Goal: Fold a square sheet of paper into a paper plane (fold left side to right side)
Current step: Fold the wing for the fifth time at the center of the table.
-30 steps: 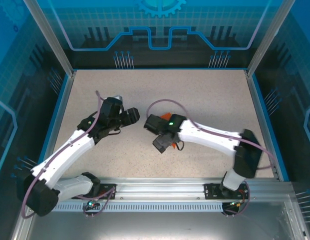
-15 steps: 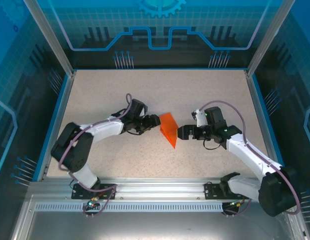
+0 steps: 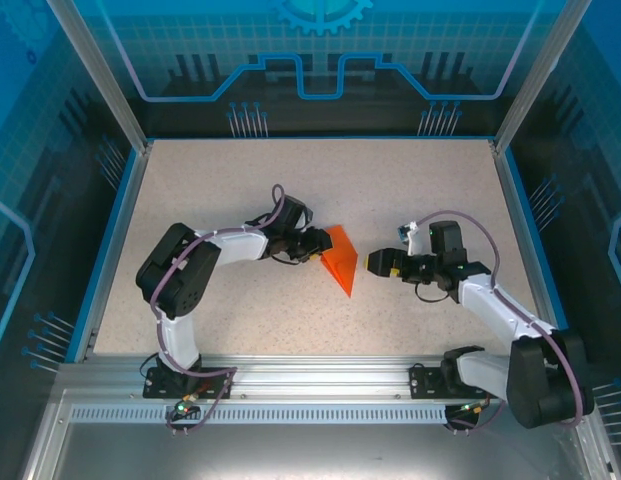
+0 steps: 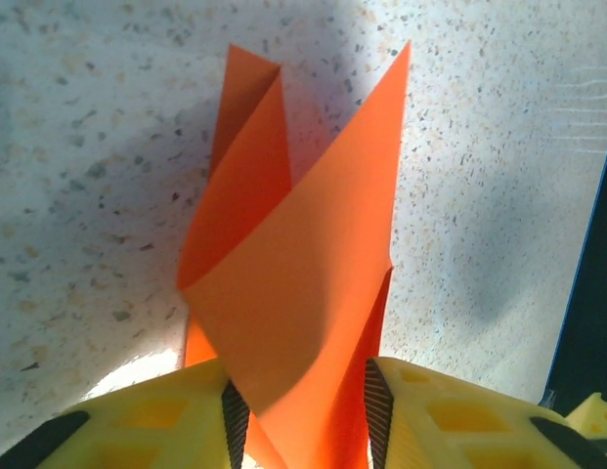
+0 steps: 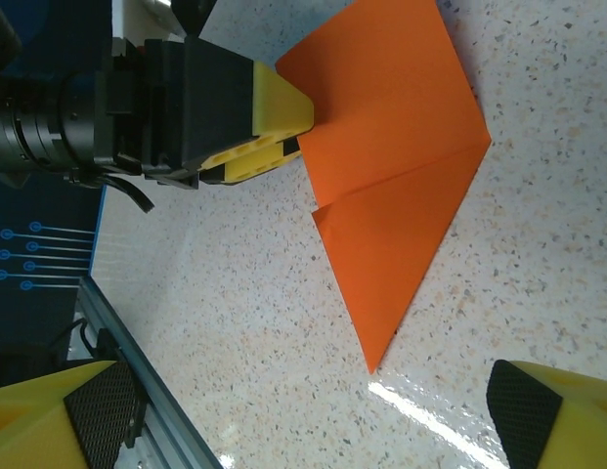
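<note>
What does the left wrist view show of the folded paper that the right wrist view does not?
Left wrist: the orange paper, its layers gaping apart between the left gripper's black pads. Right wrist: the paper's whole pointed outline with its crease, and the right gripper open wide, clear of it. Both: the orange paper at the left gripper's fingers on the speckled table.

The surface (image 3: 420,190) is a pale, speckled slab with a blue rim (image 3: 320,139) along its far edge and sides and a metal rail (image 3: 320,368) across the near edge. A folded orange paper (image 3: 339,260) lies near the middle, a pointed shape with its narrow tip toward the rail and one crease across it
</note>
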Robot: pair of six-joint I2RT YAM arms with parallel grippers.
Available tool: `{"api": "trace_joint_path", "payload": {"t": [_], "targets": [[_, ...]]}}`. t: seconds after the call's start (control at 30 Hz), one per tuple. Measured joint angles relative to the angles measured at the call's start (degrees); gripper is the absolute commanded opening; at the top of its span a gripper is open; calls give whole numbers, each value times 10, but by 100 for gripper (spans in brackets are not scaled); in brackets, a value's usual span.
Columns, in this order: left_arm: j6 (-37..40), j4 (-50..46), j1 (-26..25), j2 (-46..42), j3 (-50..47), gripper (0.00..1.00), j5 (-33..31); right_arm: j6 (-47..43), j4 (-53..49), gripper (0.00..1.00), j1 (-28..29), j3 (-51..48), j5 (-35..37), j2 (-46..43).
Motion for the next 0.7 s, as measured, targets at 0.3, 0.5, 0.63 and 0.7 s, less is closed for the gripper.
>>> {"api": "trace_joint_path", "payload": {"t": [0.3, 0.5, 0.63, 0.7], "targets": [[32, 57, 14, 13, -8, 7, 43, -2, 80, 98, -17, -3, -58, 90], [83, 71, 21, -5, -38, 4, 88, -24, 110, 98, -18, 43, -111, 184], [124, 72, 21, -46, -71, 2, 122, -45, 122, 97, -18, 85, -139, 229], [139, 75, 21, -68, -86, 1, 137, -53, 125, 97, -18, 104, -150, 249]]}}
